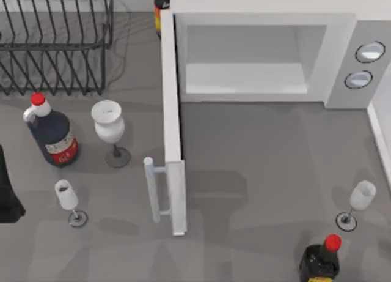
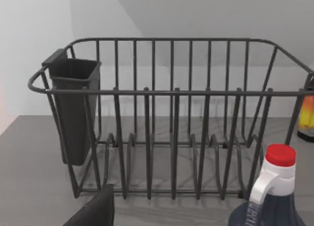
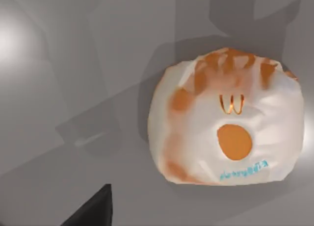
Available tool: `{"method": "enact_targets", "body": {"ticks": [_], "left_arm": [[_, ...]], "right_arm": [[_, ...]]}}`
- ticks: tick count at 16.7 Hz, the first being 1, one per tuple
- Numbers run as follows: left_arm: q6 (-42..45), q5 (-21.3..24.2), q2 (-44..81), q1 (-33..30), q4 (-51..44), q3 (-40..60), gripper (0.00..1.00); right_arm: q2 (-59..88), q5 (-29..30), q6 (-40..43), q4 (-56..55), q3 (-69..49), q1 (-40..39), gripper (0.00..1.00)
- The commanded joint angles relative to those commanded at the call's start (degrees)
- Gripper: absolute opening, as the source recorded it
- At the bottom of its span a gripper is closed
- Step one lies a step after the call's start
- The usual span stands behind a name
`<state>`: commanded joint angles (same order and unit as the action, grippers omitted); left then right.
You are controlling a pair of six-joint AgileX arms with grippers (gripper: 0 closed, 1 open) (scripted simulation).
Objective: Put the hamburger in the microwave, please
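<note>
You had the grey tabletop (image 1: 263, 166) carrying the white microwave (image 1: 342, 55) at the far right. Its door (image 1: 171, 111) was swung wide open toward the near side, and the white cavity (image 1: 244, 68) stood bare. The dark wire dish rack (image 1: 55, 43) sat at the far left. Near it stood a dark red-capped bottle (image 1: 54, 135), and another such bottle (image 1: 321, 260) stood at the near right.

The hamburger (image 3: 225, 118), wrapped in white paper with orange marks, lay on the tabletop beneath your right tool (image 3: 86, 209). It was not gripped. I cannot tell whether that tool was spread or pressed together. The same goes for your left tool (image 2: 93, 211), parked at the left edge and facing the rack.

Three wine glasses stood upright: a wide one (image 1: 109, 126) and a slim one (image 1: 67, 199) left of the door, and one (image 1: 360, 199) at the right.
</note>
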<state>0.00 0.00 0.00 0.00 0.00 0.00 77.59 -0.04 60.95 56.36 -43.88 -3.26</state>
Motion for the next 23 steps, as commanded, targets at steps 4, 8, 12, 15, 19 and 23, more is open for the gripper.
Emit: {"method": "enact_targets", "body": {"ticks": [4,8,12,15,19,23], "left_arm": [[0.0,0.0,0.0,0.0,0.0,0.0,1.0],[0.0,0.0,0.0,0.0,0.0,0.0,1.0],[0.0,0.0,0.0,0.0,0.0,0.0,1.0],[0.0,0.0,0.0,0.0,0.0,0.0,1.0],[0.0,0.0,0.0,0.0,0.0,0.0,1.0],[0.0,0.0,0.0,0.0,0.0,0.0,1.0]], "right_arm": [[-0.11,-0.02,-0.07,-0.32,0.31,0.23,1.0],[3.27,-0.01,-0.06,-6.65,3.76,0.04,1.0],[8.54,-0.02,-0.27,-18.51,9.03,-0.07,1.0],[11.35,-0.02,-0.39,-22.79,11.35,-0.2,1.0],[11.54,-0.02,-0.39,-23.02,11.48,-0.21,1.0],[11.54,-0.02,-0.39,-23.02,11.48,-0.21,0.7]]}}
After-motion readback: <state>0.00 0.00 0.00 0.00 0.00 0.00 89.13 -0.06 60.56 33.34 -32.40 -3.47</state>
